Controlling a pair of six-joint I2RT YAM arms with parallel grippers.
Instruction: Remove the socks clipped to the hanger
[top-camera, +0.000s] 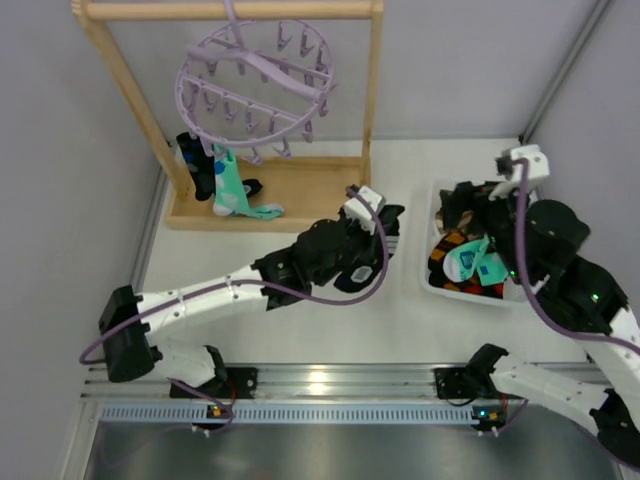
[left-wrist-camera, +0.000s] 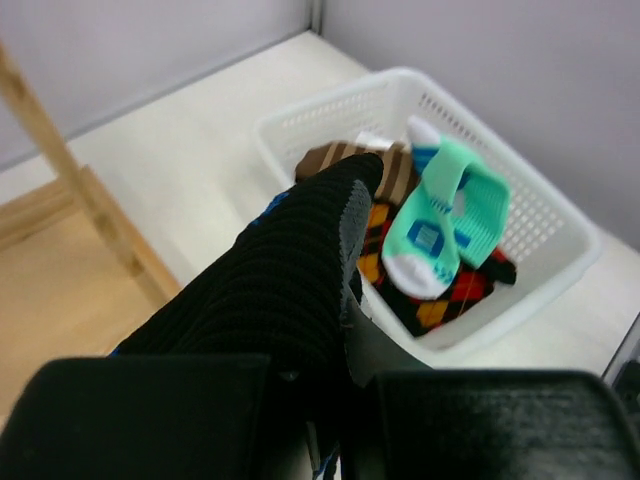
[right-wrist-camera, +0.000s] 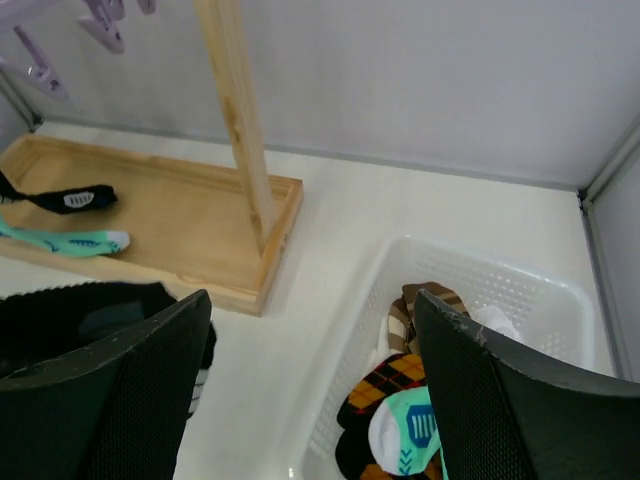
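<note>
The left gripper (left-wrist-camera: 340, 400) is clamped on a black ribbed sock (left-wrist-camera: 290, 270) just beside the white basket (left-wrist-camera: 545, 235), and the right gripper (right-wrist-camera: 312, 305) gapes wide above it. A teal sock (top-camera: 230, 185) hangs clipped to the lilac hanger (top-camera: 250, 85), its marks too small to read

Lilac hanger (top-camera: 262, 68) tilted, socks (top-camera: 230, 190) clipped (teal, black)

The white table (top-camera: 330, 335) carries a light wooden rack (top-camera: 300, 190), its tray base at upper left, and a white perforated basket (top-camera: 430, 240) at right.
</note>
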